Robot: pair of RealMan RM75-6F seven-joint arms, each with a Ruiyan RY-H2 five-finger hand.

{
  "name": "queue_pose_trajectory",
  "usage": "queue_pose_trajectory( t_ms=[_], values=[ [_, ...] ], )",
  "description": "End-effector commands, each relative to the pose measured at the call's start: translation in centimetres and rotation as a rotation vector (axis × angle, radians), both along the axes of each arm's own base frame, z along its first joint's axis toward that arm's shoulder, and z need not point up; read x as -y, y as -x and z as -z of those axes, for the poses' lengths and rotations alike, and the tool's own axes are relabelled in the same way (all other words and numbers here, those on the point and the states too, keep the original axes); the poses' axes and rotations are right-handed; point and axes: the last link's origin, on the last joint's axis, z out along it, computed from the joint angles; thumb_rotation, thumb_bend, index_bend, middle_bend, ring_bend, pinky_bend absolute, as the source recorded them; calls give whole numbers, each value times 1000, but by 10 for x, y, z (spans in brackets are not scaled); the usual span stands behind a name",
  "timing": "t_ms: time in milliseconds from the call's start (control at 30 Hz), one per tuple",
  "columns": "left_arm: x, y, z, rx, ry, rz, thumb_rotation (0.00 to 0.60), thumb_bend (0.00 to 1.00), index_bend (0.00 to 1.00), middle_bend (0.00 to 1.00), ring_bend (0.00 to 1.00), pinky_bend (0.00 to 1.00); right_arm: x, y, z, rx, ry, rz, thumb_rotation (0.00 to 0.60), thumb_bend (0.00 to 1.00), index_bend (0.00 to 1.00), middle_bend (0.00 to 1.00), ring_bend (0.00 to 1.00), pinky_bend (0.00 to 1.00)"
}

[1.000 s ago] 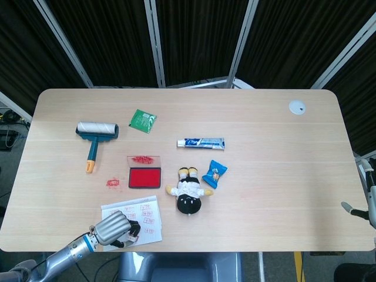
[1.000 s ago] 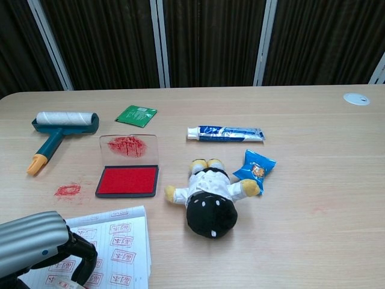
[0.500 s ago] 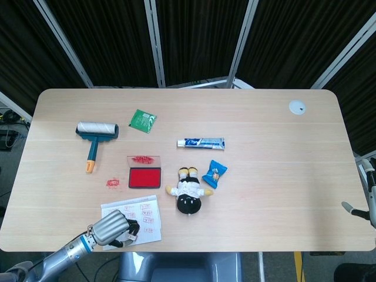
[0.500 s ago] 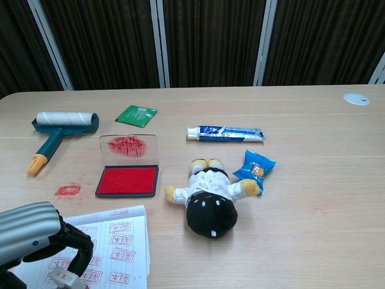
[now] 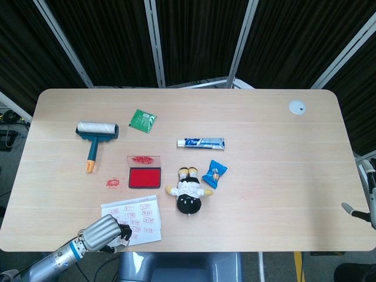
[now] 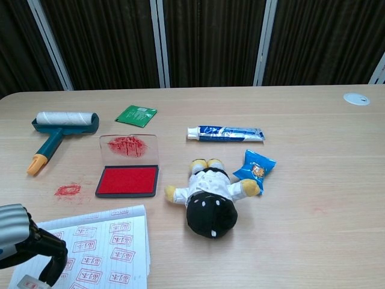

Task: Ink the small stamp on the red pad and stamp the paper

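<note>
A: What are the fingers (image 6: 51,268) doing?

B: The left hand (image 5: 104,232) has them curled round the stamp (image 6: 29,283), held at the near left corner of the paper (image 6: 111,253). The right hand barely shows at the table's (image 5: 264,194) right edge; it is open and empty.

A: How far along is it?

B: The paper carries many red prints, so stamping looks well under way, perhaps nearly finished.

A: And the pad?

B: The pad (image 6: 127,180) lies open just beyond the paper, red ink showing, its clear lid (image 6: 128,147) smeared red.
</note>
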Motion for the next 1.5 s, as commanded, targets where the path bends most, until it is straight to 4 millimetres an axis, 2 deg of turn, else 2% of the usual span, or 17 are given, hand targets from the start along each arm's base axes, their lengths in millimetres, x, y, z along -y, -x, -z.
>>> queue_pose_trajectory(
  t_ms=[33, 333, 1500],
  values=[
    [2, 5, -1, -8, 2, -8, 600, 731, 600, 570, 841, 805, 0, 0, 0, 1, 0, 0, 600, 0, 0, 0, 0, 0],
    [-5, 18, 4, -33, -13, -42, 600, 732, 600, 569, 841, 805, 0, 1, 1, -2, -4, 4, 600, 0, 0, 0, 0, 0],
    [-12, 37, 21, -88, -8, -60, 600, 731, 603, 574, 841, 801, 2, 3, 3, -13, -9, 17, 600, 0, 0, 0, 0, 0]
  ],
)
